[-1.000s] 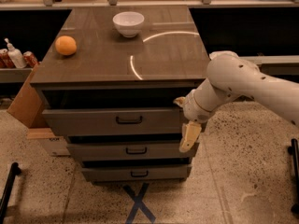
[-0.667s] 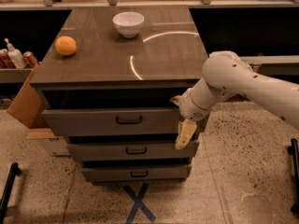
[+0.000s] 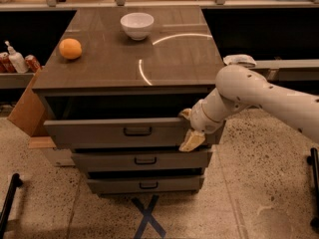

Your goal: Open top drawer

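The top drawer (image 3: pixel 99 132) is the widest of three grey-brown fronts and has a small dark bar handle (image 3: pixel 137 131) at its centre. It stands pulled out a little, with a dark gap above its front. My gripper (image 3: pixel 189 128) is at the right end of this drawer front, right of the handle and apart from it. Its pale fingers (image 3: pixel 192 141) are spread, one near the front's top edge and one near its lower edge. It holds nothing.
An orange (image 3: pixel 70 48) and a white bowl (image 3: pixel 137 25) sit on the cabinet top (image 3: pixel 174 59). Two narrower drawers (image 3: pixel 144 160) lie below. A cardboard box (image 3: pixel 27 108) and bottles (image 3: pixel 15 59) stand at the left. A blue X (image 3: pixel 147 217) marks the floor.
My arm and gripper have moved left along the top drawer front, closer to the handle. The drawer has come out slightly.
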{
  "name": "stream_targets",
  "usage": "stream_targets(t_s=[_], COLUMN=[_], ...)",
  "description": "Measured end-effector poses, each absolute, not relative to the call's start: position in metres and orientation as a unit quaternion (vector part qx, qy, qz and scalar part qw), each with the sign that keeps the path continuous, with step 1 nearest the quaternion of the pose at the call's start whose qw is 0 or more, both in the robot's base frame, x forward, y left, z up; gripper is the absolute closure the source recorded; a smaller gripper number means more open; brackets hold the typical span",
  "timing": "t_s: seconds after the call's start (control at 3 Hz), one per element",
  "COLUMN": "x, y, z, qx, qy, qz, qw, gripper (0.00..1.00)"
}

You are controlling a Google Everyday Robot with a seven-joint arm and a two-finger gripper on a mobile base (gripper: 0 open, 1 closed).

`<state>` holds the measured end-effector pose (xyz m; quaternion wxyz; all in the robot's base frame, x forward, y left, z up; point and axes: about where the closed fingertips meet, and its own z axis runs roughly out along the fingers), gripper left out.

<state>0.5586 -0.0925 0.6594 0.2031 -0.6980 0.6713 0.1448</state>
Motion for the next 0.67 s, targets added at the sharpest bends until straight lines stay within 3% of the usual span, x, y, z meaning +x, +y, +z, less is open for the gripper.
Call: stream_targets(t_s=[0.67], x=[0.5523], y=[-0.0927], z=[0.6683], qx=[-0.698], qy=[0.670], qz=[0.149], qw=[0.205], gripper=[0.89])
